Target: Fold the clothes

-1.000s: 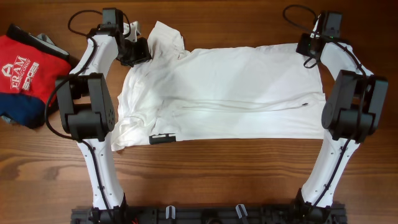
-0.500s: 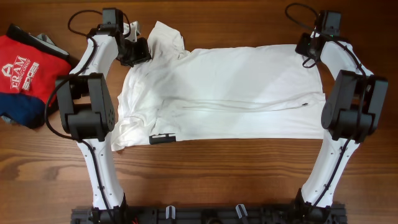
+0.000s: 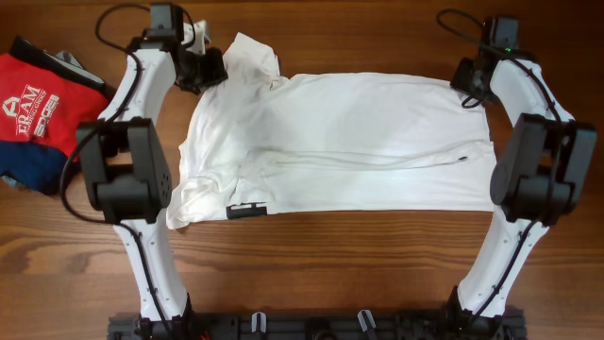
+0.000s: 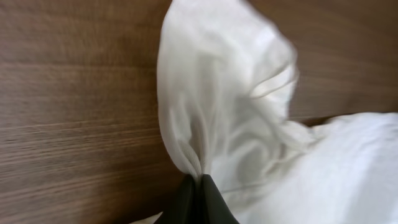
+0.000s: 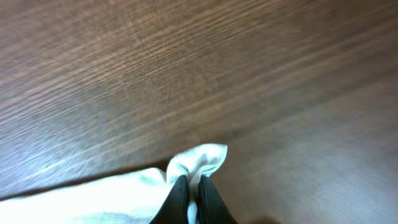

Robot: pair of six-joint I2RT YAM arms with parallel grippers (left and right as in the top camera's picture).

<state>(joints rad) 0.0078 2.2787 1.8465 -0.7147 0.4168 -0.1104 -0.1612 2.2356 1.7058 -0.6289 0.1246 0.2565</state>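
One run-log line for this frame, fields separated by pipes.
left gripper shut on shirt | right gripper shut on shirt | shirt spread on table

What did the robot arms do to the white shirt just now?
The left gripper crept slightly toward the far edge, and both elbows swung outward a little. It and the right gripper pinch the shirt, which lies spread as before. The red garment stayed.

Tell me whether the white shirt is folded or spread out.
Spread out: the white shirt lies wide across the table, rumpled at one end. The left gripper and right gripper each pinch a far edge.
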